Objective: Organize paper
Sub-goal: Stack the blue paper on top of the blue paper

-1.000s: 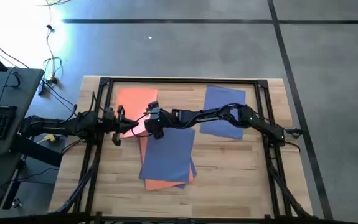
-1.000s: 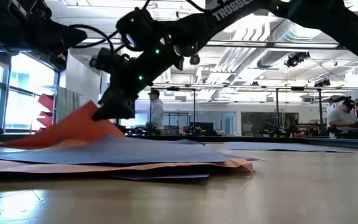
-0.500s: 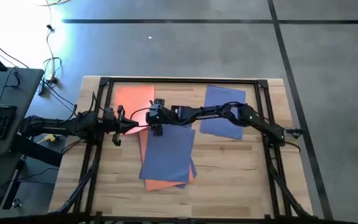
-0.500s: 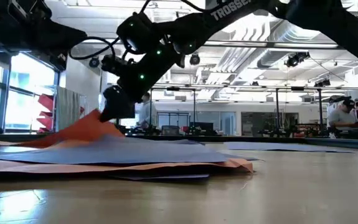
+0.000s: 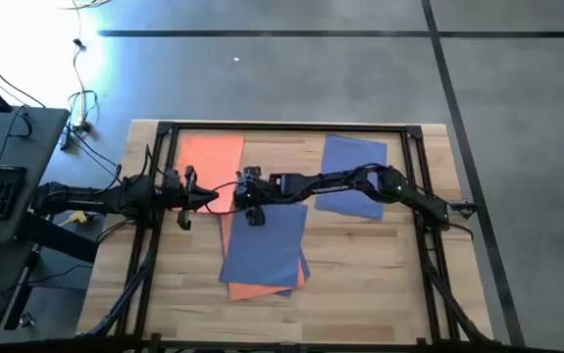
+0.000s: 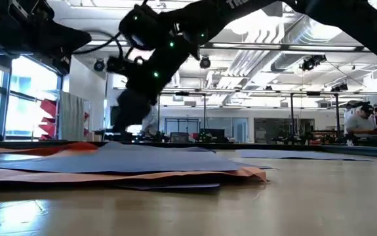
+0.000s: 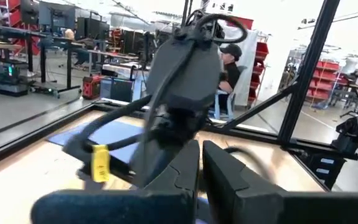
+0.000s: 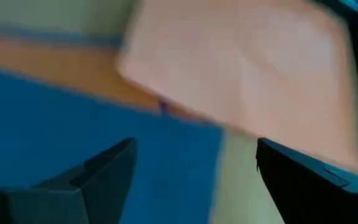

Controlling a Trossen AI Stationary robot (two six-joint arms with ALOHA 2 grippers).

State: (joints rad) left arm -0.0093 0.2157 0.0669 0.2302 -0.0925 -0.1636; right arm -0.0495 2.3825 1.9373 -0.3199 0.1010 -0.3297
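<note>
We see the right gripper (image 5: 250,199), fingers spread wide and empty, above the blue-and-orange paper pile (image 5: 262,245) mid-table, the left gripper (image 5: 206,199) closed nearby beside it.

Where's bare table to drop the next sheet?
Bare wood shows along the near edge of the table, right of the central stack. The middle is crowded: both arms meet between the orange sheet and the blue sheet.
</note>
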